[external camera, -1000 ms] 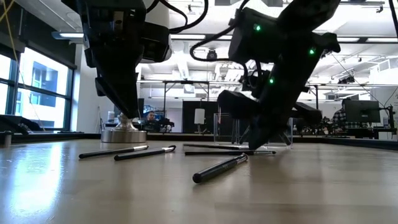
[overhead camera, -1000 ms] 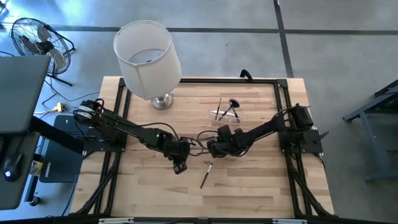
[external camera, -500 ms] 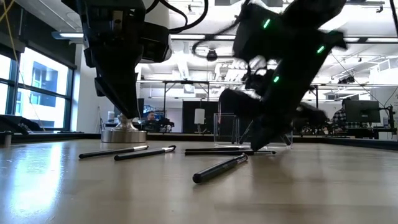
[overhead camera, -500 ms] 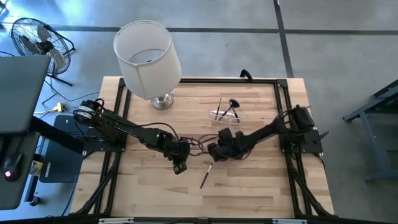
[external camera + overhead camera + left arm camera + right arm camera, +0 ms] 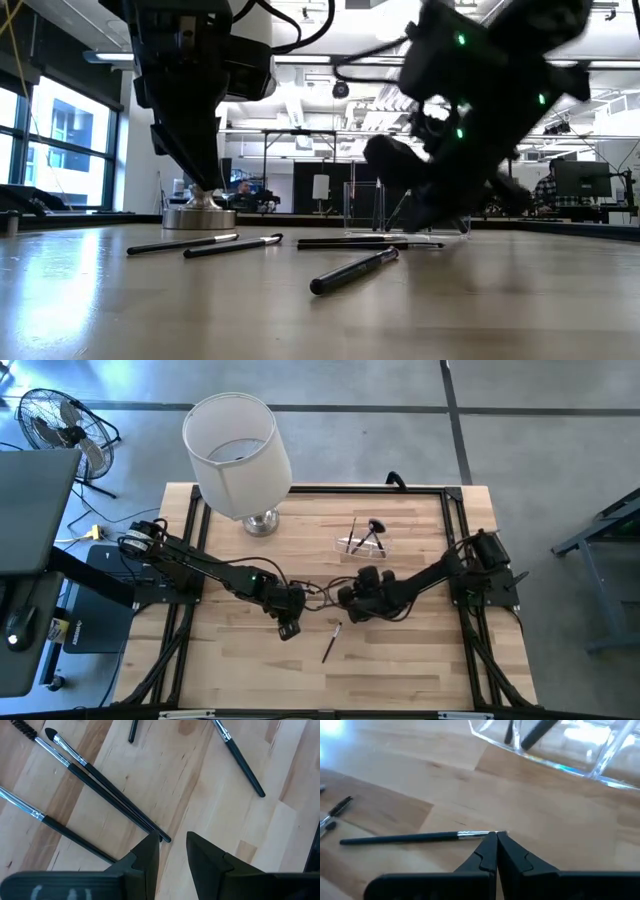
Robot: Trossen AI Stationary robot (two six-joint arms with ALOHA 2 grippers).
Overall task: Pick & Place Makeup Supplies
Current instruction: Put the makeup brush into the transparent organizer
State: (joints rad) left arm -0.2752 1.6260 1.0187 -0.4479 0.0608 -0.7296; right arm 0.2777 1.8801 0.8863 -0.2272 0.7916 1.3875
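You will find no readable writing; right gripper (image 5: 496, 840) is clenched empty, tips beside a brush (image 5: 415, 837) on the table (image 5: 420, 650); left gripper (image 5: 172, 852) is parted, holding nothing, over two brushes (image 5: 107, 795).

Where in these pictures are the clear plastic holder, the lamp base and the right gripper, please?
clear plastic holder (image 5: 600, 762): right wrist view, on its front wall.
lamp base (image 5: 262, 523): high view, on the silver foot.
right gripper (image 5: 496, 840): right wrist view, between its shut fingertips.
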